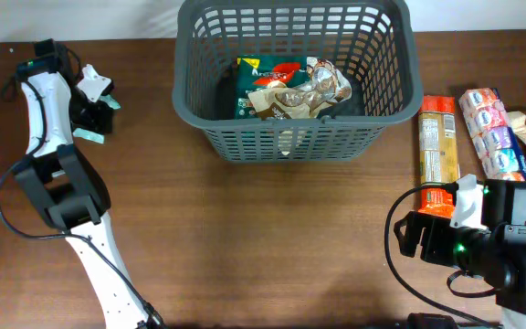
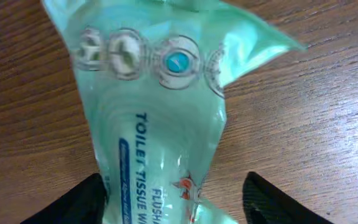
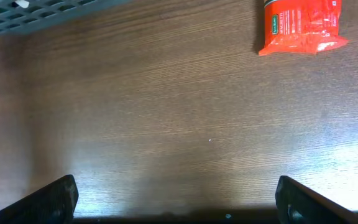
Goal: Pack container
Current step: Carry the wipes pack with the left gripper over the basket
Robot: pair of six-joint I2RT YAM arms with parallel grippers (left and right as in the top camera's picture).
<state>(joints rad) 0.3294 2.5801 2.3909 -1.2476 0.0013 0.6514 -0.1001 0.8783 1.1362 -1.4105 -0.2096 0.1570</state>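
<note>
Left of container (image 1: 290,137), left gripper (image 2: 176,205) closes around green tissue pack (image 2: 160,124); right gripper (image 3: 176,202), front-right of container, spread wide over table (image 1: 245,228) near orange packet (image 3: 300,25). Container sits far-centre, snacks (image 1: 290,87) inside.

pale green wipes pack (image 2: 160,124) fills the middle of the frame from top to bottom, printed "toilet tissue" in dark blue, its upper film creased. brown wood-grain counter (image 2: 316,124) lies behind it. left gripper (image 2: 174,202): dark jaws at the lower edge flank the pack, the lower-left one meeting its edge, the lower-right one just clear.
</note>
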